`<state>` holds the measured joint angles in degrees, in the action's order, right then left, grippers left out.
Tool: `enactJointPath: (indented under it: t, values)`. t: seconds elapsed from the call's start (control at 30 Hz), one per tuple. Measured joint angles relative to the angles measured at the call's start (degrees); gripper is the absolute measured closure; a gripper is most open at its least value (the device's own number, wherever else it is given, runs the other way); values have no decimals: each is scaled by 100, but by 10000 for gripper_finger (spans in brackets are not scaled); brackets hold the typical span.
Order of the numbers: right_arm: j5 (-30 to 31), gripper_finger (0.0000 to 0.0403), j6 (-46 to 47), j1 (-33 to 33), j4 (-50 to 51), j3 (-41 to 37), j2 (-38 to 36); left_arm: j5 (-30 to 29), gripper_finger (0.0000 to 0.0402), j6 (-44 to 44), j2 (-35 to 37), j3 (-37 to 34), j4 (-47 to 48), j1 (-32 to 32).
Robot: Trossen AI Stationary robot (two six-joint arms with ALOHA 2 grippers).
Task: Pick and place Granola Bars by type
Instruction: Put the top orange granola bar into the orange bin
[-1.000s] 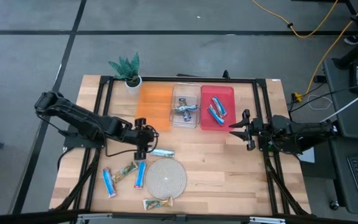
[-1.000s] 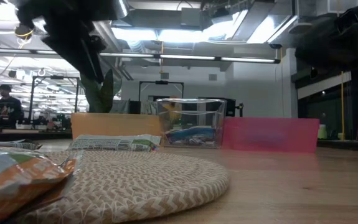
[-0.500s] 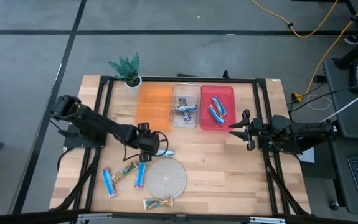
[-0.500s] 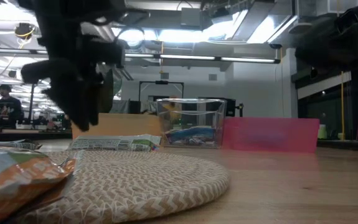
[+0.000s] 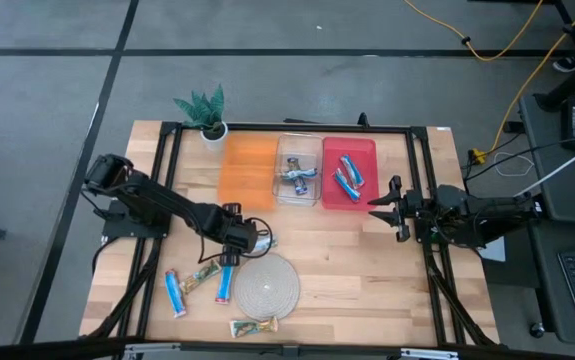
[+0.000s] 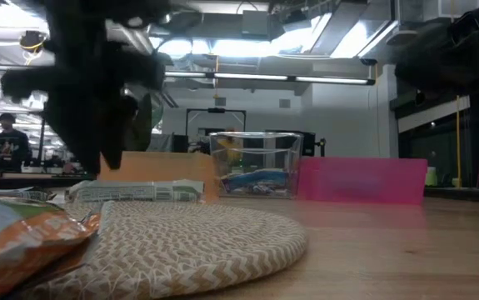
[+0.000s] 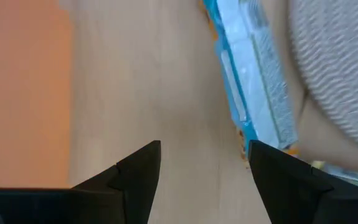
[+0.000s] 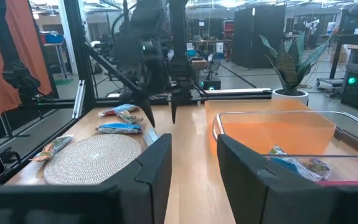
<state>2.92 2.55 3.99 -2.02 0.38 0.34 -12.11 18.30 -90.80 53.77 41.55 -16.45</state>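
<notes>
Left gripper (image 5: pixel 250 241) is hanging low over the table between the orange bin (image 5: pixel 246 169) and the woven mat (image 5: pixel 267 284), fingers spread apart and holding nothing, with a silvery-blue granola bar (image 7: pixel 253 74) lying just beside them at the mat's edge. Right gripper (image 5: pixel 385 207) is waiting near the red bin (image 5: pixel 349 190), fingers parted and empty.

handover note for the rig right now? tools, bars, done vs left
Left tool: open, low over the table at the silvery-blue bar beside the mat, not gripping it.
Right tool: open, parked by the red bin.
Done: bars sit in the clear bin and the red bin; orange bin looks empty.
Left: silvery-blue bar, two blue bars, green bar, one bar at the mat's near edge.
</notes>
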Motion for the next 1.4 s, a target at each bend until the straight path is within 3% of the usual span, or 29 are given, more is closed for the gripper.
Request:
enactJointPath:
  t: [0.57,1.1,1.4]
  values:
    - [-2,271,1,0,0,0,2,155,166,130,143,339,-462,-248]
    - [-2,271,1,1,0,0,2,200,166,151,-772,337,-568,-221]
    - [-2,271,0,0,0,0,2,773,185,78,-1060,353,-598,-202]
